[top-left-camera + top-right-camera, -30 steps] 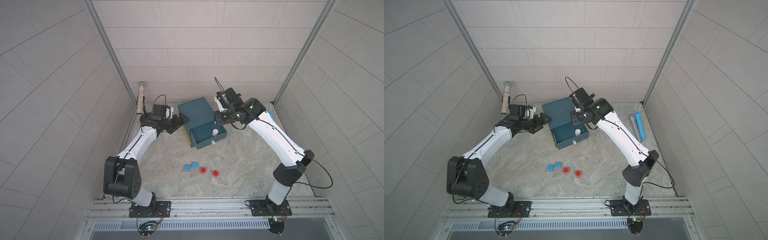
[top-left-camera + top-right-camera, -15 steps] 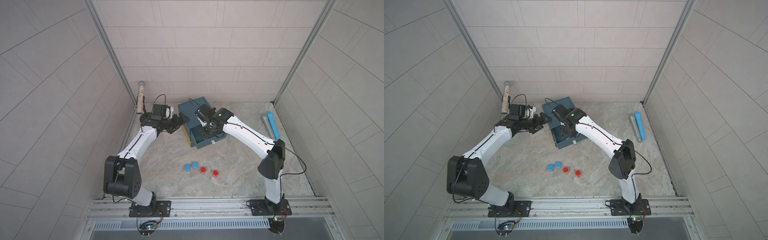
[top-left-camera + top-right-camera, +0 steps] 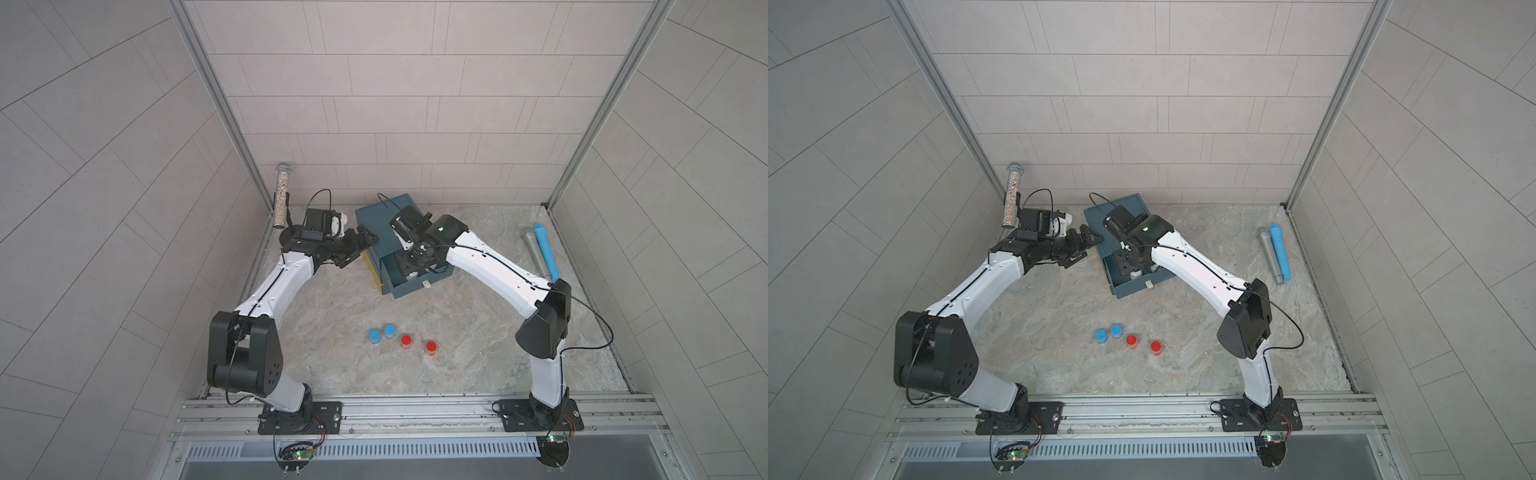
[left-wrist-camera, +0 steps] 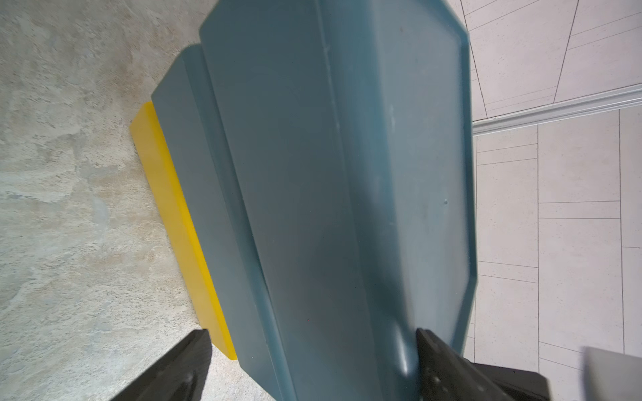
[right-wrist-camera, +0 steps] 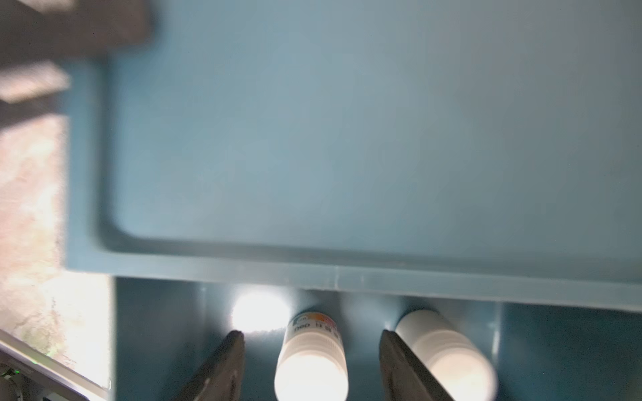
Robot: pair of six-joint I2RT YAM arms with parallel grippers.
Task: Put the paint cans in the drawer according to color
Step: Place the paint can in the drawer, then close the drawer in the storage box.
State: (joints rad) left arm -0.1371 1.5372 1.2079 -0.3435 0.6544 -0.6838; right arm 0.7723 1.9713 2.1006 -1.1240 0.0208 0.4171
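Right gripper [image 5: 311,364] is seen with its jaws parted around a white-lidded paint can [image 5: 312,361], released inside the open drawer [image 3: 409,276].
A second white can [image 5: 446,350] lies beside it, so white appears finished. Left gripper [image 4: 312,368] is spread open against the blue cabinet [image 3: 384,226]. Blue cans [image 3: 382,333] and red cans [image 3: 419,343] are left on the table, well apart, unobstructed.

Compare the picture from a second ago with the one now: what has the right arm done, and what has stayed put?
The right gripper swung from above the cabinet's far right corner down into the open drawer and opened; a white can now stands free between its fingers, beside a second white can. The left gripper still braces the cabinet; blue cans and red cans are unmoved.
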